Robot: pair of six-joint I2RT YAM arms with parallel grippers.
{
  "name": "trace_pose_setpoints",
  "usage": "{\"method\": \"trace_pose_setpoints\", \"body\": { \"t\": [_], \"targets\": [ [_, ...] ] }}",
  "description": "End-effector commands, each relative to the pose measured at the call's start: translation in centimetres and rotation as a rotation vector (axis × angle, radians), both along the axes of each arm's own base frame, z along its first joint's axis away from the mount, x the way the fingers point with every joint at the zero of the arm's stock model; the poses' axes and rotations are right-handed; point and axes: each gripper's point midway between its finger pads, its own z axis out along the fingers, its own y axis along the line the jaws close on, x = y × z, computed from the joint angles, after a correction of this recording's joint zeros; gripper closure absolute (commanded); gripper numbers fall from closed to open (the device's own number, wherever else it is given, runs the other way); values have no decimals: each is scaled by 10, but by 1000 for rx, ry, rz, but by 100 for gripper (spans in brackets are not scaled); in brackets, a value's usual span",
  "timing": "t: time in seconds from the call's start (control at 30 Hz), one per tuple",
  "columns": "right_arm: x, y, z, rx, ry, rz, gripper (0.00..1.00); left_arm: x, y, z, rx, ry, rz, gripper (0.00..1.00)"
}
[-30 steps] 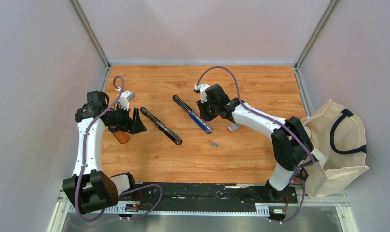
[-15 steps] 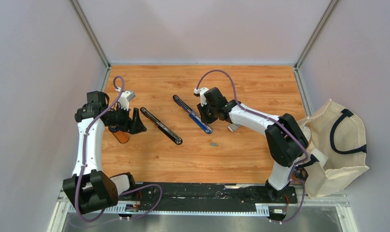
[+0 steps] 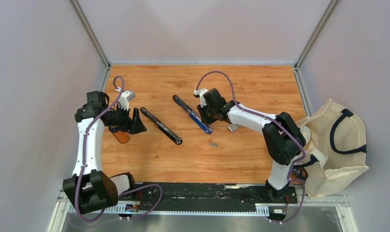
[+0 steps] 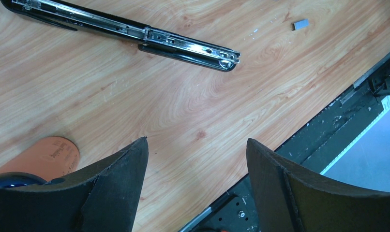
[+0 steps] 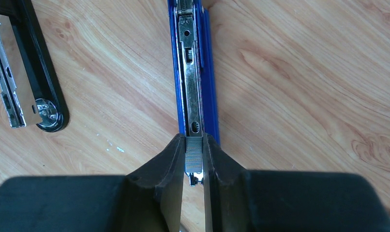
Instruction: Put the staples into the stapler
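A staple strip (image 5: 193,157) is pinched in the right gripper (image 5: 193,145) and lined up over the open magazine of the blue stapler (image 5: 211,87) at mid-table — apparently so it can be slid in — while the left gripper (image 4: 197,150) is held spread and empty at the left

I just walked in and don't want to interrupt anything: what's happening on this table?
The right gripper has its jaws shut on a short grey staple strip, lined up over the metal channel of the blue stapler, which lies opened flat. Whether the strip is seated yet is unclear. The left gripper hangs with jaws open and empty near the opened black stapler. One small loose staple piece lies on the table.
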Motion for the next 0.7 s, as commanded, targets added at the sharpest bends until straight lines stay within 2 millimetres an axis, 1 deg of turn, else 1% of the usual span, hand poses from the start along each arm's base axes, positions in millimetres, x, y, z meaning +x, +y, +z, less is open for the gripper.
{"method": "trace_pose_setpoints", "body": {
  "t": [0.0, 0.43, 0.67],
  "targets": [
    [8, 5, 6, 13, -46, -2, 79, 3, 0, 3, -13, -21, -4, 18],
    [11, 2, 8, 24, -45, -12, 79, 4, 0, 2, -14, -22, -6, 18],
    [9, 2, 3, 21, -23, 1, 80, 4, 0, 2, -15, -18, -6, 18]
  ]
}}
